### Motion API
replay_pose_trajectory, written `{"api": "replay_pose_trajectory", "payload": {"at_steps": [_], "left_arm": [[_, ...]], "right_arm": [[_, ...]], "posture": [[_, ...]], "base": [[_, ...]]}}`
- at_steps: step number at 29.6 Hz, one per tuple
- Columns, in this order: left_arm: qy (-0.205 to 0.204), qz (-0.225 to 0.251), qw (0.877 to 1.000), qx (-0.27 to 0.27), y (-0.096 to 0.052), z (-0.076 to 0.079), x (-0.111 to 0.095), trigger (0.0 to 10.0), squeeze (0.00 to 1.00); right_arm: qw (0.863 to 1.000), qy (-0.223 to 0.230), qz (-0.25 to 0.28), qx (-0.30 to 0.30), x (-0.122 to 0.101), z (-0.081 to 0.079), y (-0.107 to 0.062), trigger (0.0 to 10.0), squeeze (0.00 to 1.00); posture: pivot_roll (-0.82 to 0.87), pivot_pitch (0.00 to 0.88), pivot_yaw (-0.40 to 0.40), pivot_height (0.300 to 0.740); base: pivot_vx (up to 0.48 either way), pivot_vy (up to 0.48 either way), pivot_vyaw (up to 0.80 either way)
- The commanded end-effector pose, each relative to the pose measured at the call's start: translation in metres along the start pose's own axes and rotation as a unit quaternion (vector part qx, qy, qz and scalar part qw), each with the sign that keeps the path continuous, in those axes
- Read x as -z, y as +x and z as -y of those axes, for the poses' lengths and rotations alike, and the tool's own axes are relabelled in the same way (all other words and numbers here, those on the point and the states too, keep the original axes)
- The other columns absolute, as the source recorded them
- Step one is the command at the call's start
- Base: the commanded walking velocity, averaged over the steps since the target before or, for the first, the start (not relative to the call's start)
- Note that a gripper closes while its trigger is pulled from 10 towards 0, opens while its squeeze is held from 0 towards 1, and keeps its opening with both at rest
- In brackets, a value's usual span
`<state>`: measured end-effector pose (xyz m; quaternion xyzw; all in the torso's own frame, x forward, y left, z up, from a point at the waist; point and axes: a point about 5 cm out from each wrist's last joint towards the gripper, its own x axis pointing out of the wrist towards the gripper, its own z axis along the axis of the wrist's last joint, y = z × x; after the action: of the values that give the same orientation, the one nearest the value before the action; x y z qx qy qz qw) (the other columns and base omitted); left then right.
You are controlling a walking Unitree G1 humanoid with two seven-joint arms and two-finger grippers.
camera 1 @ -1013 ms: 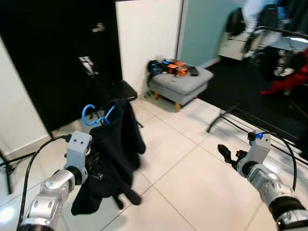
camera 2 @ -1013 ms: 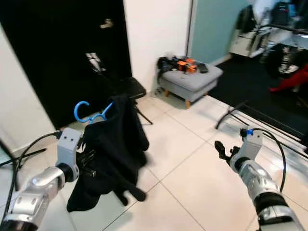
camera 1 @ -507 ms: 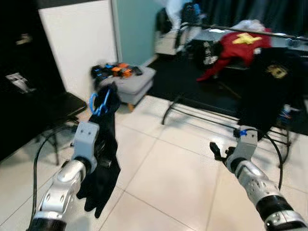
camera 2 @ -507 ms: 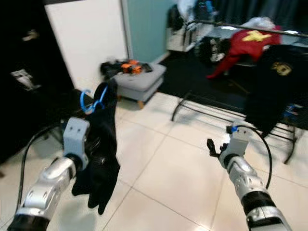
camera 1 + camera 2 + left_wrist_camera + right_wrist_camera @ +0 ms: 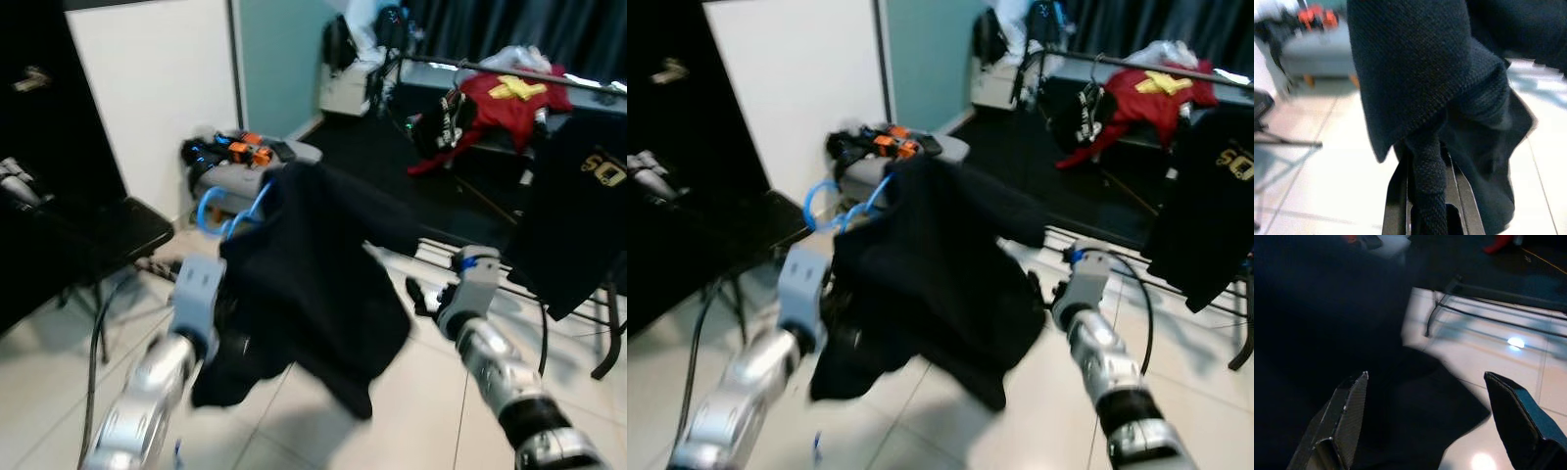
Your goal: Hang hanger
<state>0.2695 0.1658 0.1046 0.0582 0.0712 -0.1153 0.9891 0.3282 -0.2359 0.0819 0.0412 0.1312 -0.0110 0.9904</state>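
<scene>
Left gripper [image 5: 1430,205] clamps black garment [image 5: 313,274]; blue hanger [image 5: 230,211] above.

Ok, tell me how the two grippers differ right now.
The left gripper is shut on the black garment, which hangs on a blue hanger; the right gripper is open and holds nothing. The left one is raised with its load; the right one hovers beside the cloth. Both have long black fingers.

Head stereo pair looks forward and down from above both arms; the 2 views share the black garment [image 5: 313,284], far clothes rack [image 5: 1136,69], tiled floor [image 5: 59,392]. Left wrist camera sits close against garment folds. Right wrist camera faces garment and floor from near.
</scene>
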Motion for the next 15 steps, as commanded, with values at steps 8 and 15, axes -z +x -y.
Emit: {"api": "replay_pose_trajectory", "payload": {"at_steps": [8, 15], "left_arm": [[0.014, 0.058, 0.997, 0.052, 0.0, 0.023, -0.034, 10.0, 0.0], [0.026, 0.103, 0.985, 0.135, 0.003, 0.052, -0.061, 10.0, 0.0]], "right_arm": [[1.0, -0.007, 0.004, 0.018, 0.002, 0.006, -0.003, 10.0, 0.0], [1.0, -0.012, 0.015, 0.012, -0.006, 0.001, 0.0, 10.0, 0.0]], "posture": [[-0.15, 0.0, -0.013, 0.74], [-0.15, 0.0, -0.015, 0.74]], "base": [[0.48, 0.0, -0.8], [0.48, 0.0, -0.8]]}}
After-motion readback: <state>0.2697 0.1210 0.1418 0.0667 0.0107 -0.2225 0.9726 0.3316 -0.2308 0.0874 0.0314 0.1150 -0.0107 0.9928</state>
